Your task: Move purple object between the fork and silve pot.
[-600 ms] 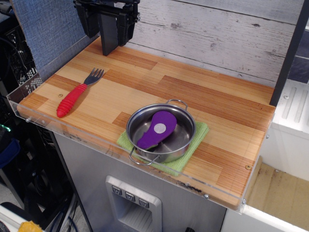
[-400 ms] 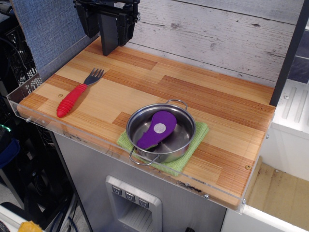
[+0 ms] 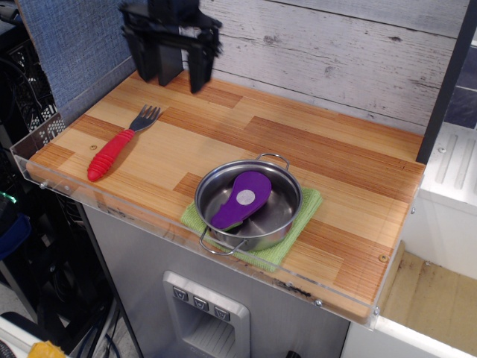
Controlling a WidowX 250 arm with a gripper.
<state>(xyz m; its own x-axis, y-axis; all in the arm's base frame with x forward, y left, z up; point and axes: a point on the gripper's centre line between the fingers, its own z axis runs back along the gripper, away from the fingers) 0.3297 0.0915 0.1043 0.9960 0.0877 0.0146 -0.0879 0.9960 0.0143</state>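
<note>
The purple object (image 3: 242, 200) lies flat inside the silver pot (image 3: 282, 222), pale grey spot up, and leans on the pot's wall. The pot stands on the front middle of the wooden table. The fork (image 3: 117, 146) with the red ribbed handle lies at the left, tines pointing to the back. My black gripper (image 3: 173, 78) hangs at the back left, above the table behind the fork and far from the pot. Its fingers stand apart and hold nothing.
A green cloth (image 3: 308, 206) lies under the pot. A clear plastic rim (image 3: 112, 203) runs along the table's front and left edges. A grey plank wall (image 3: 335, 52) stands behind, and a dark post (image 3: 447, 82) stands at the right.
The gripper has shifted slightly right and down, and its fingers are still spread apart as before. Pot, purple object and fork have not moved.
</note>
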